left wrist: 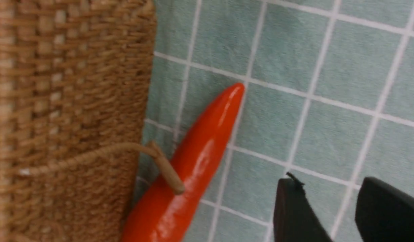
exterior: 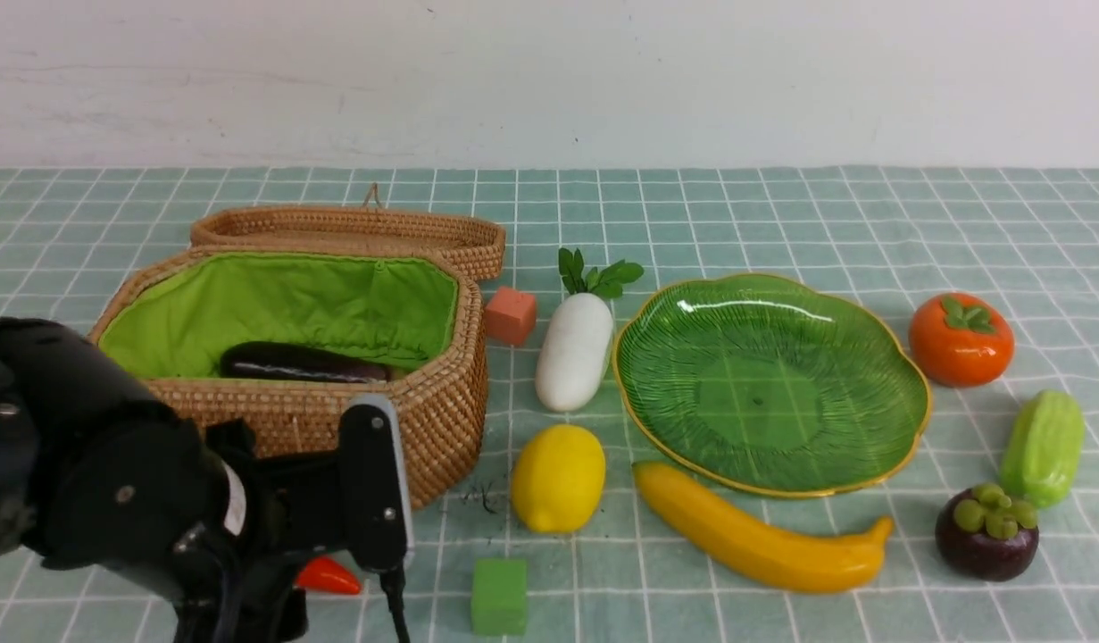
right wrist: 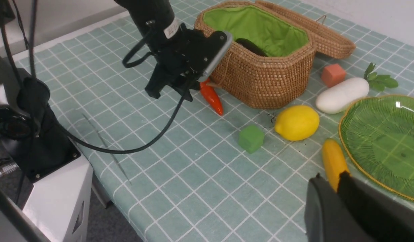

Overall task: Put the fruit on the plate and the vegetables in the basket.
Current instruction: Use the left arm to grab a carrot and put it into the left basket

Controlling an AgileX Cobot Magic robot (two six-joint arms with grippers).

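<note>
In the front view, we found the basket [exterior: 442, 411] on the left of the tablecloth [exterior: 781, 223] with its lid [exterior: 353, 234] folded open behind it, and the eggplant [exterior: 303, 363] lying inside on the green lining. The left arm [exterior: 112, 482] sat low in front of the basket, with the tip of the chili pepper showing beside it. The radish [exterior: 574, 351] lay between basket and plate [exterior: 772, 384]. The lemon [exterior: 558, 478] and banana [exterior: 763, 540] lay on the cloth on the plate's near side. The persimmon [exterior: 960, 341], gourd [exterior: 1043, 446] and mangosteen [exterior: 986, 533] lay to its right. In the left wrist view, we observed the chili pepper on the cloth against the basket wall, crossed by the basket's cord toggle [left wrist: 166, 171]. The left gripper [left wrist: 331, 183] stood partly open, cloth visible between its fingers, holding nothing and clear of the chili pepper. In the right wrist view, the right gripper [right wrist: 331, 184] showed its fingers closed together, nothing held, close to one end of the banana.
</note>
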